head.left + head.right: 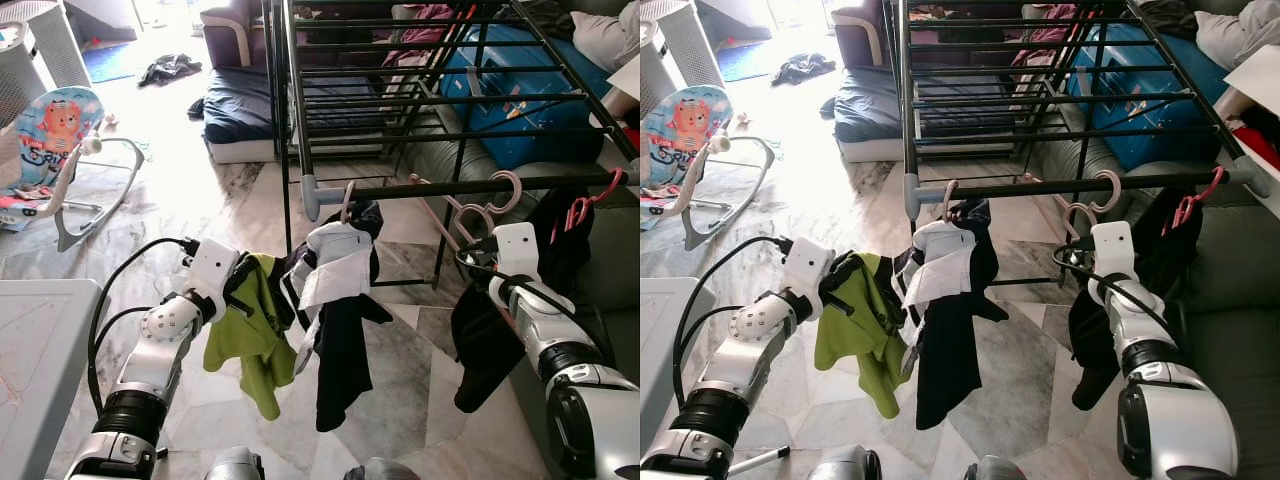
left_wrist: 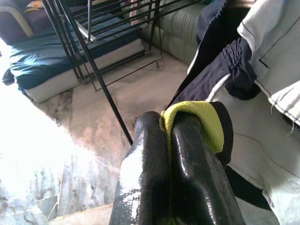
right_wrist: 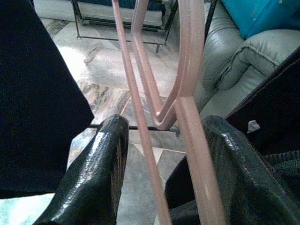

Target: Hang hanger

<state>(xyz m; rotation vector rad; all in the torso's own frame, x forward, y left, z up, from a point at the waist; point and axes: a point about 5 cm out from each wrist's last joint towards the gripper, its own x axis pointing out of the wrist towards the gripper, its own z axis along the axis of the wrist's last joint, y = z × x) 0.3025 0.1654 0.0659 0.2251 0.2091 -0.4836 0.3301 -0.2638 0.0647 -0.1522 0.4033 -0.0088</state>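
Observation:
A black drying rack has a front rail [image 1: 450, 186] with grey end joints. A pale pink hook [image 1: 347, 200] hangs on it and carries white and navy clothes [image 1: 335, 268]. My left gripper [image 1: 238, 282] is shut on a lime-green garment [image 1: 250, 335] just left of those clothes; in the left wrist view the green cloth [image 2: 192, 119] is pinched between the fingers. A pink hanger [image 1: 497, 195] is hooked on the rail further right, with a black garment [image 1: 485, 345] below it. My right gripper [image 3: 164, 154] is open, with the pink hanger's bars [image 3: 187, 93] between its fingers.
A red hanger [image 1: 585, 207] with dark cloth hangs at the rail's right end. A grey sofa [image 1: 600, 270] and a blue suitcase [image 1: 520, 90] lie behind the rack. At the left are a baby bouncer [image 1: 50, 150], a mattress [image 1: 240, 115] and a white table corner [image 1: 40, 350].

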